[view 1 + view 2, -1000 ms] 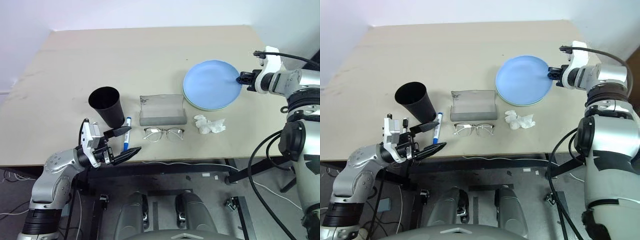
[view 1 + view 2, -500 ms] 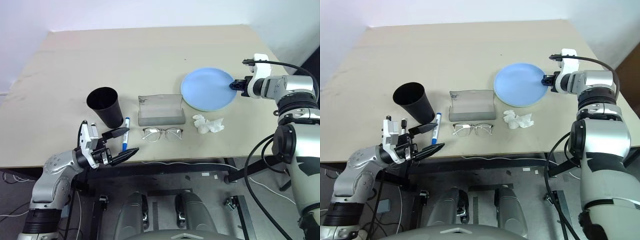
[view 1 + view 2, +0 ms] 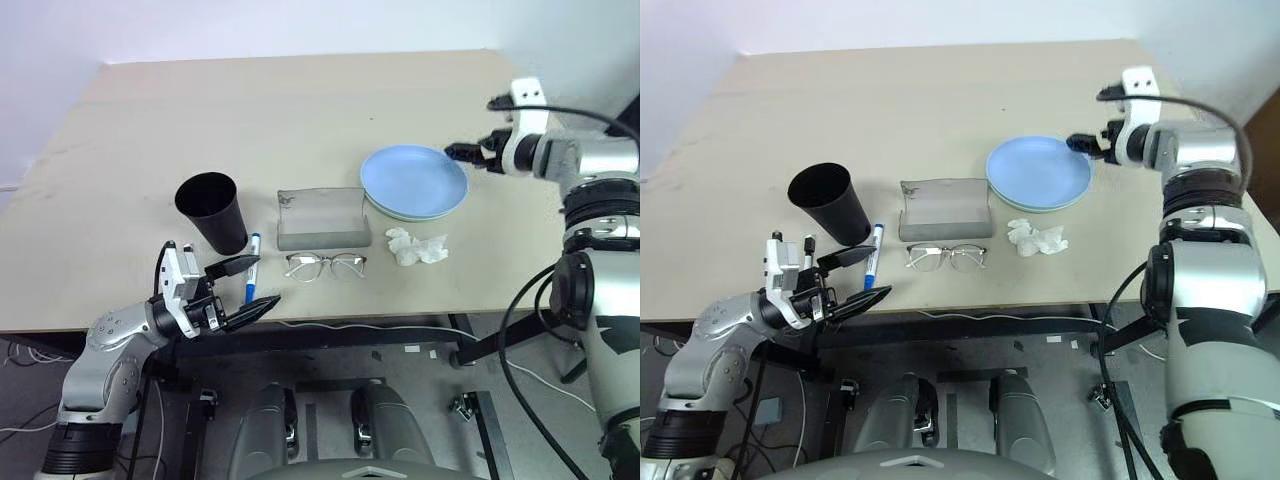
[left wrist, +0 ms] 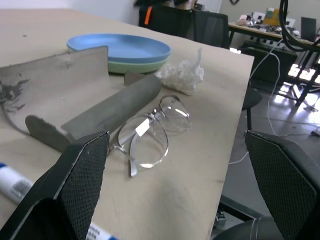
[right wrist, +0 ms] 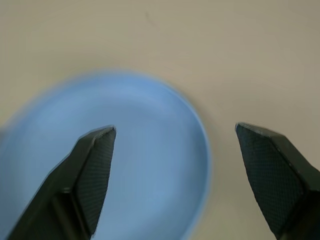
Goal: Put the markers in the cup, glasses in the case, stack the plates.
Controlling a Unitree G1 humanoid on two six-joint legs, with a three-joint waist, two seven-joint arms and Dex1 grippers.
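Blue plate (image 3: 413, 181) lies stacked; right claw (image 3: 462, 154) hovers open beside it, left claw (image 3: 243, 288) open.

plates (image 3: 414, 183): 2 | marker (image 3: 251, 267): 1 | cup (image 3: 211, 212): 1 | glasses (image 3: 326, 266): 1 | case (image 3: 323, 219): 1 | tissue (image 3: 417, 248): 1

Beige rectangular wooden table (image 3: 300, 110). Grey felt-like open glasses case (image 3: 323, 219) at centre. Left of case: black tapered plastic cup (image 3: 212, 212), blue-capped white marker (image 3: 251, 267). In front: wire-rimmed glasses (image 3: 326, 266). Right: crumpled white tissue (image 3: 417, 248); beyond it, light blue plate (image 3: 414, 180) stacked on mint green plate (image 3: 400, 213).
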